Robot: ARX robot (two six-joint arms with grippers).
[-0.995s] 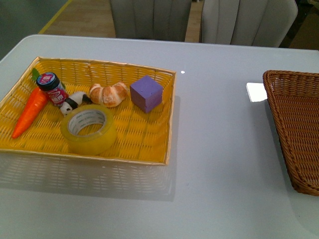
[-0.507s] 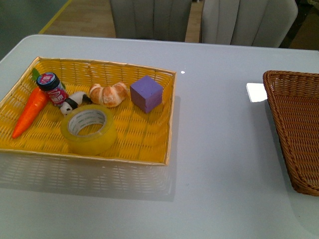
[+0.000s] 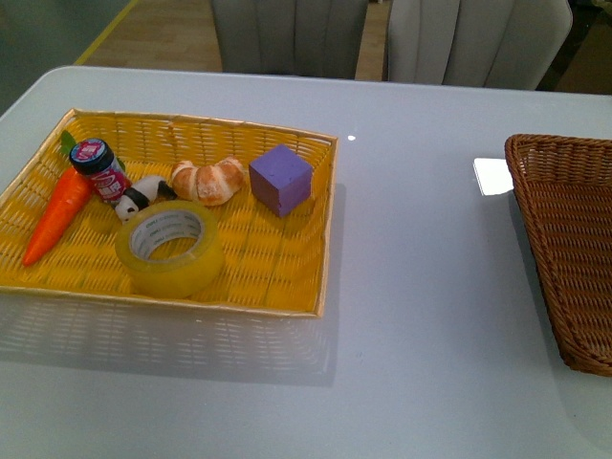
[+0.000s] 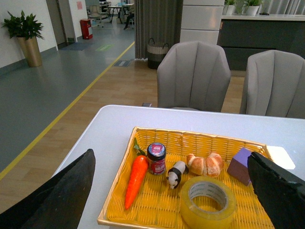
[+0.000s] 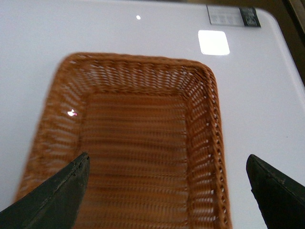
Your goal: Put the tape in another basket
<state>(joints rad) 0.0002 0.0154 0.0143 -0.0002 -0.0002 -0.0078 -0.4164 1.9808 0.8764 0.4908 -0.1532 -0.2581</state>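
The tape (image 3: 170, 248), a wide yellowish translucent roll with a white core, lies flat near the front of the bright yellow woven tray (image 3: 277, 287). It also shows in the left wrist view (image 4: 208, 202). The dark brown wicker basket (image 3: 564, 239) sits at the table's right edge, cut off by the frame; in the right wrist view its inside (image 5: 138, 143) holds nothing. My left gripper (image 4: 171, 191) is open, hanging above and short of the yellow tray. My right gripper (image 5: 167, 191) is open above the brown basket. Neither arm shows in the front view.
In the yellow tray with the tape are an orange carrot (image 3: 55, 214), a small dark jar (image 3: 98, 168), a panda figure (image 3: 139, 197), a croissant (image 3: 208, 181) and a purple cube (image 3: 281, 179). Bare grey table (image 3: 421, 268) lies between the trays. Two grey chairs (image 3: 287, 36) stand behind.
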